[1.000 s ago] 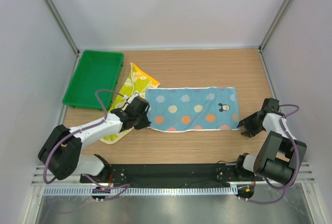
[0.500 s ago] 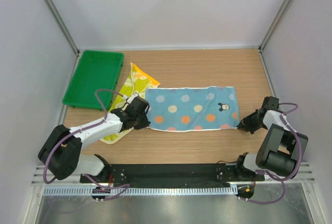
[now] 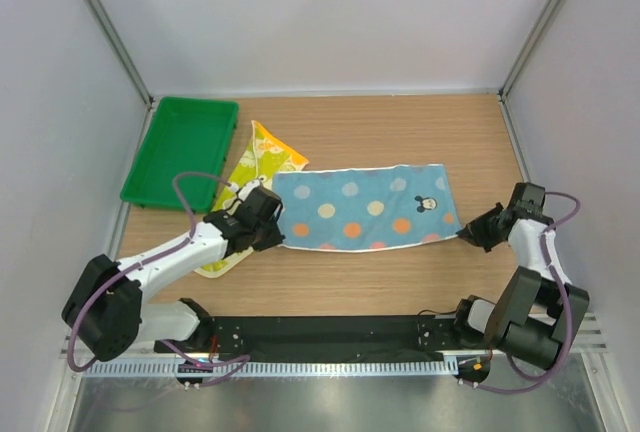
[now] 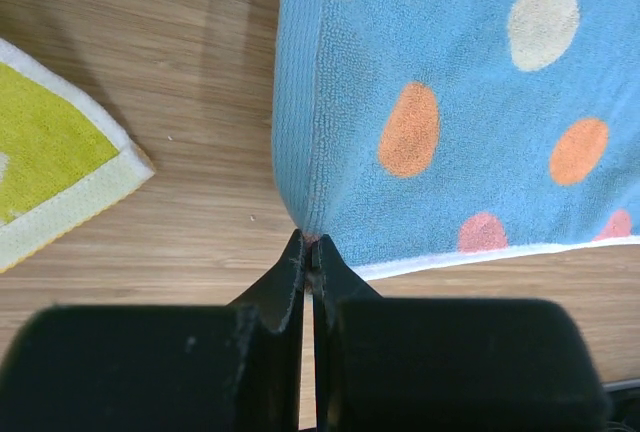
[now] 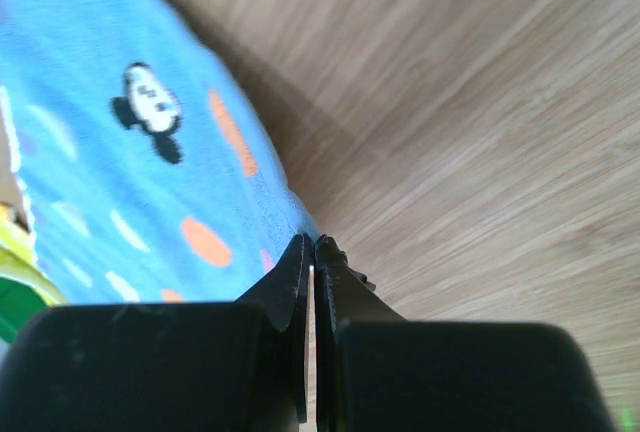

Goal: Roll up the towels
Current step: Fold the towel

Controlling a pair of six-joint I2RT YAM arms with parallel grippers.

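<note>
A light blue towel (image 3: 360, 207) with orange, pink and white spots lies spread across the middle of the table. My left gripper (image 3: 275, 240) is shut on its near-left corner, which bunches into the fingertips (image 4: 313, 247) in the left wrist view. My right gripper (image 3: 468, 235) is shut on the near-right corner, and the blue towel (image 5: 120, 172) runs up to its tips (image 5: 313, 245). The yellow-green towel (image 3: 255, 167) lies crumpled to the left, partly under the left arm; its edge (image 4: 50, 152) shows beside the blue towel (image 4: 450, 102).
A green plastic tray (image 3: 180, 152) stands at the back left beside the yellow-green towel. White walls with metal posts close in the table on three sides. Bare wood lies behind and in front of the blue towel.
The right gripper has shut on the towel's near-right corner and lifted it a little, so the blue towel now lies slightly tilted. The left gripper has shifted a little left, still gripping.
</note>
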